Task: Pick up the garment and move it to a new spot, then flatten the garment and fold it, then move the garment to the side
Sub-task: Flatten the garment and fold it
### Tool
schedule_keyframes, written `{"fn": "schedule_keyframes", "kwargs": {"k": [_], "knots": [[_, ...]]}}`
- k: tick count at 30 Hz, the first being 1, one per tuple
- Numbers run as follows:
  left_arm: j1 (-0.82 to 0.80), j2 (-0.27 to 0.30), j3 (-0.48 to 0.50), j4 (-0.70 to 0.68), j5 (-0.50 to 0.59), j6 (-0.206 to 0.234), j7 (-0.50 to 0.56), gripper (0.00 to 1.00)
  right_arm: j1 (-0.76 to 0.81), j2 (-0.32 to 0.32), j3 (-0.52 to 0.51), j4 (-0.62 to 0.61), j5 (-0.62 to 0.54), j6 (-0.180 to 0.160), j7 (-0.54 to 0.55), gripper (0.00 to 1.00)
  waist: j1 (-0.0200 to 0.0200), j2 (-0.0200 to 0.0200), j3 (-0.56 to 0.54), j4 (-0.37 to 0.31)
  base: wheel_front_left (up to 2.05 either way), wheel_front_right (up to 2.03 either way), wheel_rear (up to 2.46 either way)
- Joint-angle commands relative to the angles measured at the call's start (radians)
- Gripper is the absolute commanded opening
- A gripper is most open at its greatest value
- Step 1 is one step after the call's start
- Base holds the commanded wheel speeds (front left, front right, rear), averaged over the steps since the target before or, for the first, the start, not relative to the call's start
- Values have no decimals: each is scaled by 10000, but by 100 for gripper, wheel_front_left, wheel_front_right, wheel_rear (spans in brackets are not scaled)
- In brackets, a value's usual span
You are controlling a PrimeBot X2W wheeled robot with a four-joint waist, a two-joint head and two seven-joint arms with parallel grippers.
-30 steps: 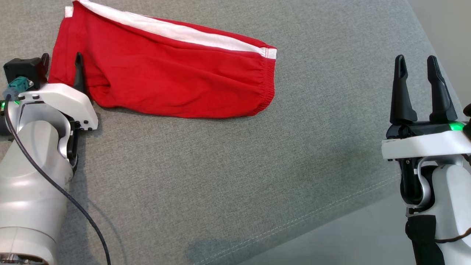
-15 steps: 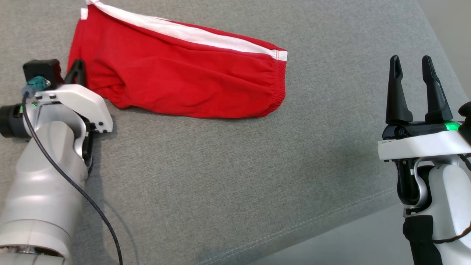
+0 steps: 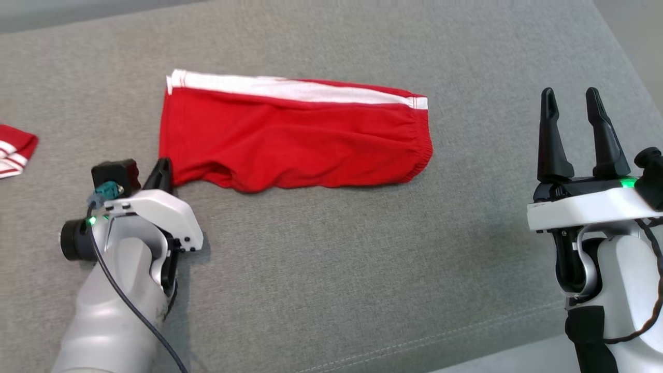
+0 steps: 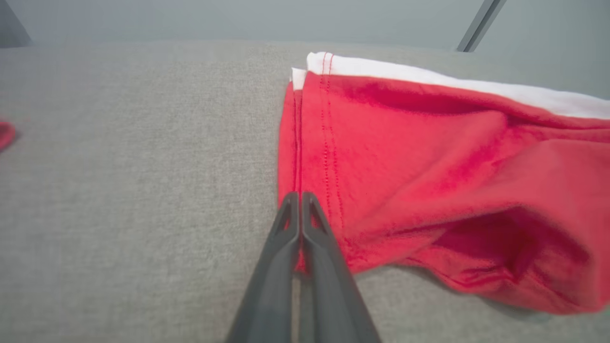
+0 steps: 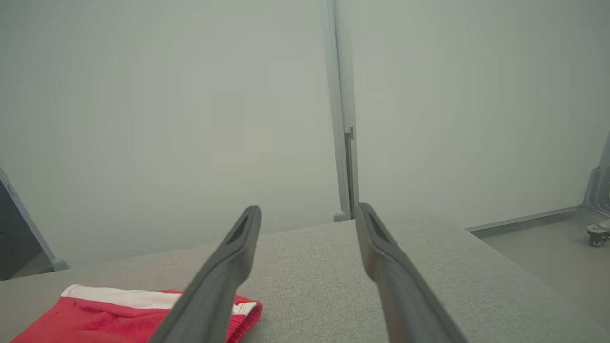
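Note:
The red garment [image 3: 295, 140] with a white stripe along its far edge lies folded flat on the grey padded surface [image 3: 336, 259], its elastic waistband to the right. My left gripper [image 3: 163, 173] is shut on the garment's near left corner. In the left wrist view the fingertips [image 4: 298, 200] pinch the stitched hem of the garment [image 4: 429, 181], with red cloth caught between them. My right gripper [image 3: 570, 103] stands open and holds nothing, well to the right of the waistband. In the right wrist view the gripper [image 5: 309, 209] hovers above the surface, with the garment [image 5: 109, 314] at the lower left.
Another red and white striped piece [image 3: 13, 150] lies at the far left edge. The padded surface's stitched front edge [image 3: 492, 321] runs across the lower right, with floor beyond. A pale wall and a caster wheel [image 5: 595, 236] stand behind the surface.
The head camera has moved, bringing the far edge and the striped piece into view. My left gripper has closed on the garment's corner, which now lies straighter. The right gripper stayed open.

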State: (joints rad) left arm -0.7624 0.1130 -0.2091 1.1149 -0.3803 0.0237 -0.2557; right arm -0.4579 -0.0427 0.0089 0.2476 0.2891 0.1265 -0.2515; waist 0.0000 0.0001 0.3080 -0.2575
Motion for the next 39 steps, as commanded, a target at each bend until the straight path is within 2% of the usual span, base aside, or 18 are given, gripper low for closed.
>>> {"fn": "schedule_keyframes", "kwargs": {"k": [1, 13, 22, 23, 25, 31, 39], "knots": [[113, 328, 281, -274, -81, 75, -59, 0, 181, -76, 193, -132, -166, 42, -103, 100, 0, -1, -347, 304, 0, 0, 0], [1408, -44, 658, -733, -47, 156, -60, 0, 575, -76, 154, 306, -434, 42, -103, 100, 0, -1, -1323, 1016, 0, 0, 0], [2077, -336, 849, -1074, 21, 196, -60, 0, 640, -76, 204, 592, -474, 42, -103, 100, 0, -1, -1521, 1381, 0, 0, 0], [2114, -358, 864, -1094, 37, 201, -60, 7, 633, -76, 211, 627, -482, 42, -103, 100, 0, -1, -1529, 1410, 0, 0, 0], [2184, -403, 886, -1095, 58, 201, -60, 100, 614, -76, 222, 686, -493, 42, -103, 100, 0, -1, -1553, 1462, 0, 0, 0], [2668, -451, 1090, -2379, 557, 414, -60, 100, 673, -116, 192, 833, -510, 42, -103, 100, 0, -1, -1720, 1690, 0, 0, 0], [4162, -500, 1626, -5111, 1501, 294, -60, 100, 698, -189, 487, 1561, -454, 42, -103, 100, 0, -1, -1864, 2258, 0, 0, 0]]}}
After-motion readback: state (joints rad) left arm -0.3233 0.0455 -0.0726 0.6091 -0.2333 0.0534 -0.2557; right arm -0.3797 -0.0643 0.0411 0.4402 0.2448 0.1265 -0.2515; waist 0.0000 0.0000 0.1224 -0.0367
